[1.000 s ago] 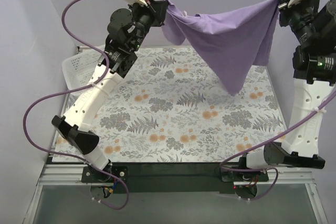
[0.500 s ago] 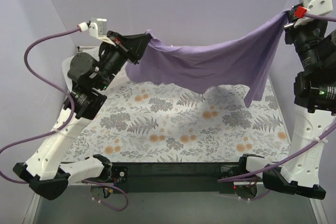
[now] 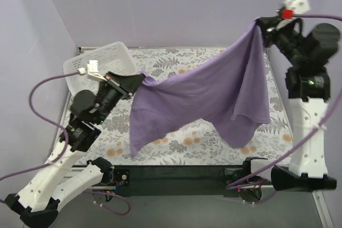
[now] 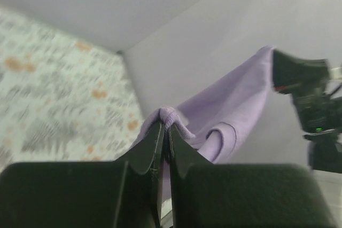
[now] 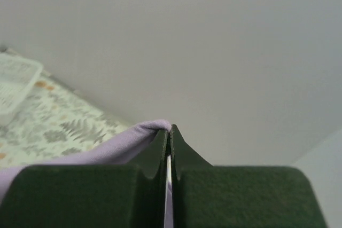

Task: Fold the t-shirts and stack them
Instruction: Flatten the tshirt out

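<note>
Purple shirt (image 3: 203, 94) hangs in the air above the table (image 3: 181, 60), stretched between the two grippers like a slack sheet. Its upper edge runs from low at the left to high at the right. Below that edge the cloth drops in two lobes, one near the left front of the table and a longer one near the right front. Whether the lowest folds touch the surface cannot be told from above.

Left gripper (image 3: 140, 78) is clenched on one corner of the shirt. In its wrist view the two fingers are pressed together with a small bunched fold of fabric poking out at their tips. Right gripper (image 3: 260, 24) is raised well above the table at the far right and is likewise clamped on the opposite corner. Its wrist view shows the fingers closed with the purple edge pinched between them.

A floral cloth covers the table. A white mesh basket (image 3: 109, 57) sits at the far left corner, just behind the left arm. Lilac walls enclose the table on three sides.
</note>
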Controlling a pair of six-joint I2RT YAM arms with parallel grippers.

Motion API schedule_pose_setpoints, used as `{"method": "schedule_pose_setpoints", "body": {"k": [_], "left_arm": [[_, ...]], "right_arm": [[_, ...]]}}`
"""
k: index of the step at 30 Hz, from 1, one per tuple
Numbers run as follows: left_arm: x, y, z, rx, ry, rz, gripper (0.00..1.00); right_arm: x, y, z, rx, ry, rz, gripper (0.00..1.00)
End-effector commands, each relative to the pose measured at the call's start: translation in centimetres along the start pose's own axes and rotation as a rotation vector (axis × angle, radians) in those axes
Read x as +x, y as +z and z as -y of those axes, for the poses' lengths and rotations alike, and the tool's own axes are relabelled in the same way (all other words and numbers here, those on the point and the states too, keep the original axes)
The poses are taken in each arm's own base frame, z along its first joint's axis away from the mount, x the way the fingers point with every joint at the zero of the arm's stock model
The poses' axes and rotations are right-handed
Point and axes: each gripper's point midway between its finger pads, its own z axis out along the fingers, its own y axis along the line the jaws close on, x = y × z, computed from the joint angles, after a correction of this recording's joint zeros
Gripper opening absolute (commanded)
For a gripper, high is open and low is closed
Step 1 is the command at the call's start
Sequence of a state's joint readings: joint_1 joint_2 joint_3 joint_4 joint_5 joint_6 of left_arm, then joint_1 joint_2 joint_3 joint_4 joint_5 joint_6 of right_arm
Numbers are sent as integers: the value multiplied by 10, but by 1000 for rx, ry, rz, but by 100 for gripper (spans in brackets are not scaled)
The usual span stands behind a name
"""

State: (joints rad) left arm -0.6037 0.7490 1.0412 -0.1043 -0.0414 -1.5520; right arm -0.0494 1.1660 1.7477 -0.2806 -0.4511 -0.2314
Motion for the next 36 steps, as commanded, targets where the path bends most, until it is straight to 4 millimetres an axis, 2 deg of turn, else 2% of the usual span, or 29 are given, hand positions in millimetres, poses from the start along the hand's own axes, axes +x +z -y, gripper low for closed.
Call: {"method": "schedule_pose_setpoints", "body": {"k": [1,2,3,5,6,7,8,9,10,11,12,13,14,15,16,17,18,19,20,21,24,25,26,27,28,29,31,34,36], "left_arm": [[64,0,-117,-379,-191,-66,0],[84,-5,-150,-469,-236,-82,0],[91,-7,-170,-530,-248,-74,0],[105,-18,-222,-684,-272,-72,0],[104,-23,-238,-733,-295,-53,0],[107,-28,-251,-764,-318,-69,0],[91,-35,-271,-803,-340,-16,2],[93,-44,-283,-828,-354,-24,20],[85,-48,-287,-820,-374,-21,30],[83,-51,-289,-823,-365,-25,43],[87,-53,-287,-814,-364,-64,59],[85,-54,-284,-807,-323,-89,64],[89,-56,-281,-803,-304,-129,67],[88,-56,-277,-797,-283,-151,73],[86,-54,-271,-778,-239,-181,74],[91,-54,-264,-748,-235,-228,74],[94,-53,-258,-725,-230,-262,74],[100,-54,-255,-714,-235,-301,74],[106,-56,-253,-707,-233,-349,79],[119,-58,-245,-672,-267,-424,79],[154,-79,-255,-719,-359,-582,79],[163,-84,-258,-743,-375,-617,79],[174,-94,-263,-775,-391,-648,79],[178,-98,-266,-791,-385,-655,79],[185,-101,-266,-806,-377,-668,79],[190,-105,-267,-825,-378,-680,79],[198,-109,-277,-900,-354,-676,74],[205,-124,-295,-1065,-321,-677,73],[208,-121,-297,-1081,-307,-679,73]], "right_arm": [[89,66,-46,-133,102,-138,1],[105,78,-55,-143,98,-167,1],[136,101,-69,-144,100,-227,1],[160,126,-75,-132,108,-274,2],[197,143,-79,-119,129,-349,7],[205,151,-78,-108,130,-364,13],[209,159,-75,-93,121,-371,31],[231,162,-71,-64,109,-422,45],[241,161,-70,-55,96,-450,57],[261,154,-73,-61,84,-503,76],[269,145,-72,-63,56,-530,83],[277,136,-67,-67,52,-549,86],[303,117,-74,-95,64,-609,92],[295,103,-81,-171,67,-591,94],[303,85,-76,-201,82,-609,96],[316,57,-105,-384,106,-629,97],[310,34,-106,-448,105,-616,97],[310,14,-120,-543,106,-619,98],[312,-5,-133,-625,92,-630,97],[321,-44,-156,-748,65,-677,96],[328,-99,-178,-866,-6,-735,95],[340,-119,-188,-896,3,-776,95],[343,-128,-192,-910,-19,-785,95],[342,-137,-195,-913,-44,-791,94],[350,-152,-204,-939,-32,-818,94],[351,-158,-207,-950,-40,-822,93],[357,-176,-220,-981,-42,-853,90],[365,-193,-233,-1023,-79,-905,81],[372,-206,-241,-1048,-94,-947,79]]}}
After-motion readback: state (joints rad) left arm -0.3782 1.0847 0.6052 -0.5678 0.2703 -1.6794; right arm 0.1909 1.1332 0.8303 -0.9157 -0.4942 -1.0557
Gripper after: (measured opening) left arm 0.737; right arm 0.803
